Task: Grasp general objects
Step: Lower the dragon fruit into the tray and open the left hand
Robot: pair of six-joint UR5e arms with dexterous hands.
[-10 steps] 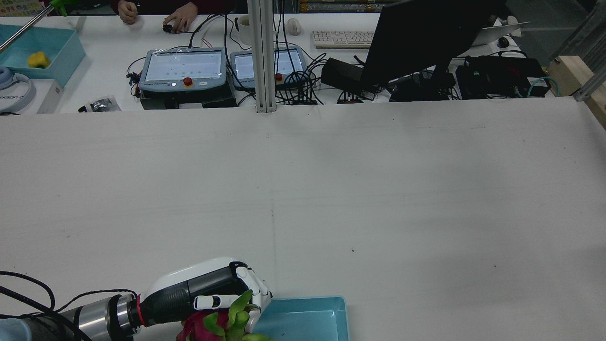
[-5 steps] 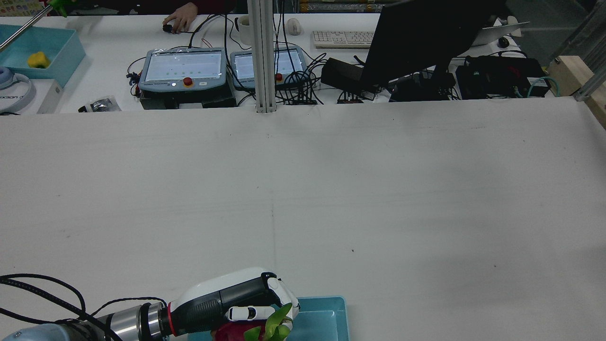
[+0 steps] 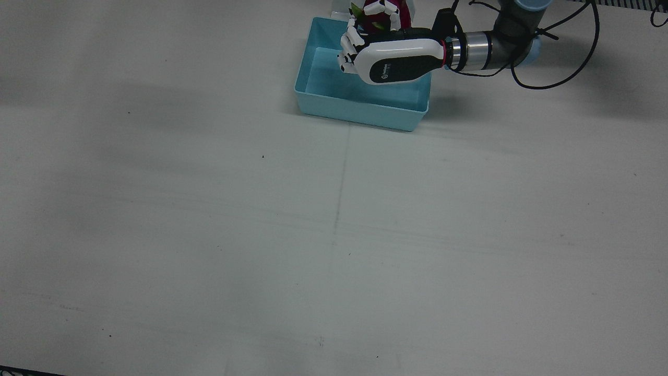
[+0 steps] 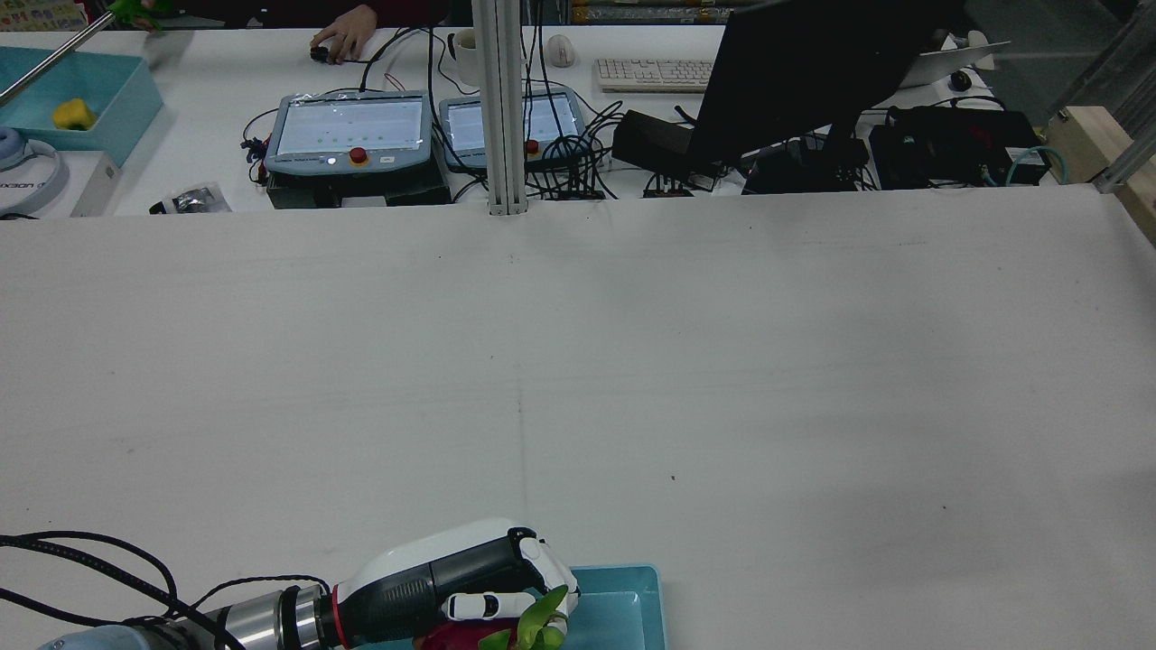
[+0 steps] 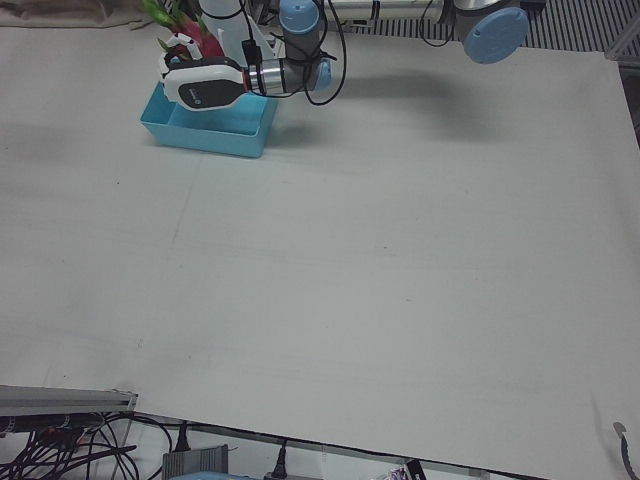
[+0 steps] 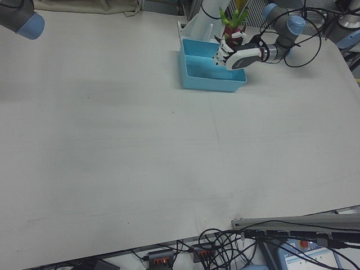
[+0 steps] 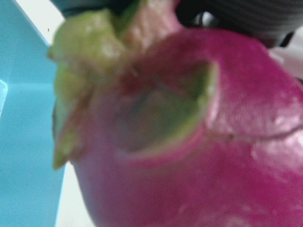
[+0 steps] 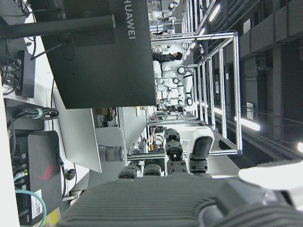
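Note:
My left hand [image 3: 386, 55] is shut on a pink dragon fruit with green leaves [image 3: 378, 8] and holds it above the near end of a light blue bin [image 3: 360, 112]. The rear view shows the hand [image 4: 452, 569] at the bottom edge, the fruit's leaves [image 4: 533, 623] over the bin [image 4: 623, 605]. The left-front view shows the hand [image 5: 200, 82], fruit [image 5: 195, 40] and bin [image 5: 205, 140]. The fruit [image 7: 189, 142] fills the left hand view. My right hand [image 8: 165, 198] shows only in its own view, raised and facing away from the table; its fingers are unclear.
Beyond the table's far edge stand two teach pendants [image 4: 350, 131], a metal post [image 4: 501, 108], a black monitor [image 4: 813, 72] and cables. A second blue bin [image 4: 117, 99] with a yellow object sits far left. A person's hand [image 4: 343, 36] rests there.
My left hand has moved to the right with the dragon fruit, from beside the bin to over it. The fruit sits lower in the rear view.

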